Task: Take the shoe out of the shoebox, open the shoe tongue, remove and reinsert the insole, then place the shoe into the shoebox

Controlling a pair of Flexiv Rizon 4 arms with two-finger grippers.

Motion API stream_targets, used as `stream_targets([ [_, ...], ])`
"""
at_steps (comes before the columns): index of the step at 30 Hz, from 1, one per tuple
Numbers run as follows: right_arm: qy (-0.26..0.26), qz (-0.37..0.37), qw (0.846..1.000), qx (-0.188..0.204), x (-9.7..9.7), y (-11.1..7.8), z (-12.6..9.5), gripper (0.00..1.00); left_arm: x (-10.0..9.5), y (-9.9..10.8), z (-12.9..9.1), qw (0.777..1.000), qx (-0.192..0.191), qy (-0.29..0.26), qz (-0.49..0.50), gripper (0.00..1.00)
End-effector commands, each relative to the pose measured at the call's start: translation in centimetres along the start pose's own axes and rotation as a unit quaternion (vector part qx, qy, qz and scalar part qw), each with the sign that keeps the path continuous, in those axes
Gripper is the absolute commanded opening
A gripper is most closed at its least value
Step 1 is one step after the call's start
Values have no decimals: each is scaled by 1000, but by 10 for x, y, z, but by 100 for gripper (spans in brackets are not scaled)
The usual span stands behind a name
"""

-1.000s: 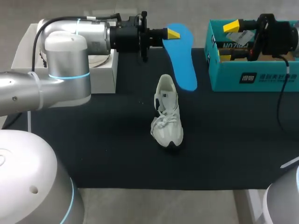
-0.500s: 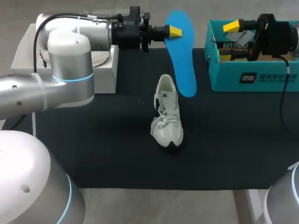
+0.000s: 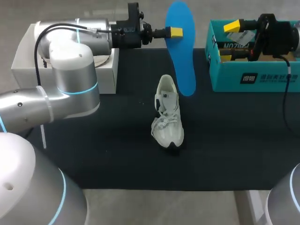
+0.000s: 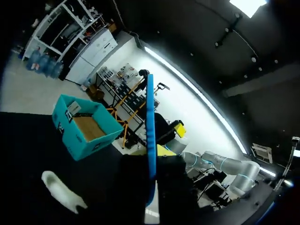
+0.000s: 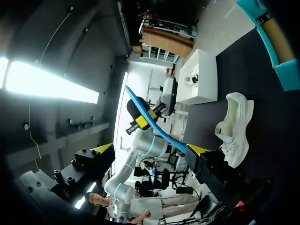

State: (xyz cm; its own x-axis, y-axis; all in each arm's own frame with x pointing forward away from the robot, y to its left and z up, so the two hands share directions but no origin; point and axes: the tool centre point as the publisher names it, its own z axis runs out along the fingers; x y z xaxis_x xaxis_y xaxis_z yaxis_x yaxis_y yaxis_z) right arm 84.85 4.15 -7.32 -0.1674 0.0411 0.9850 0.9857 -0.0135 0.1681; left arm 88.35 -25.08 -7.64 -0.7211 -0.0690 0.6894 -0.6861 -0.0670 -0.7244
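Note:
A white sneaker [image 3: 168, 113] stands on the black mat, toe toward me; the left wrist view shows the sneaker [image 4: 63, 196] below the gripper. My left gripper [image 3: 175, 32] is shut on one end of the blue insole [image 3: 181, 56], which hangs in the air behind the shoe, its lower end just above the heel. Seen edge-on, the insole [image 4: 150, 136] rises from between my left gripper [image 4: 153, 165] and its fingers. My right gripper [image 3: 229, 42] stands open over the teal shoebox [image 3: 248, 75], holding nothing. From the right gripper [image 5: 151, 150] the insole [image 5: 154, 126] and sneaker [image 5: 234, 125] lie ahead.
A white box [image 3: 28, 61] with another shoe in it sits at the back left, under my left arm. The teal shoebox [image 4: 86, 131] is at the back right of the mat. The black mat [image 3: 117, 150] lies bare in front of the sneaker.
My left arm has turned the insole almost in place, so it now hangs straighter behind the shoe. The right arm and the sneaker have not moved.

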Motion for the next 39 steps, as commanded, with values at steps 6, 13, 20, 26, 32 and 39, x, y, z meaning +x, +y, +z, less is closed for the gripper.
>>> stream_targets([
  [6, 0, 0, 1000, 0, 0, 1, 1, 100, -18, 6, 1, 816, 128, 184, 533, 0],
  [13, 0, 0, 1000, 0, 0, 1, 1, 100, -14, -5, 0, 742, 107, 245, 615, 0],
  [20, 0, 0, 1000, 0, 0, 1, 1, 100, -10, -7, -4, 662, 58, 300, 684, 0],
  [26, 0, 0, 1000, 0, 0, 1, 1, 100, -9, -5, -6, 587, 38, 329, 739, 0],
  [32, 0, 0, 1000, 0, 0, 1, 1, 100, -9, -5, -6, 509, 30, 356, 783, 0],
  [39, 0, 0, 1000, 0, 0, 1, 1, 100, -6, -5, -6, 483, 20, 350, 802, 0],
])
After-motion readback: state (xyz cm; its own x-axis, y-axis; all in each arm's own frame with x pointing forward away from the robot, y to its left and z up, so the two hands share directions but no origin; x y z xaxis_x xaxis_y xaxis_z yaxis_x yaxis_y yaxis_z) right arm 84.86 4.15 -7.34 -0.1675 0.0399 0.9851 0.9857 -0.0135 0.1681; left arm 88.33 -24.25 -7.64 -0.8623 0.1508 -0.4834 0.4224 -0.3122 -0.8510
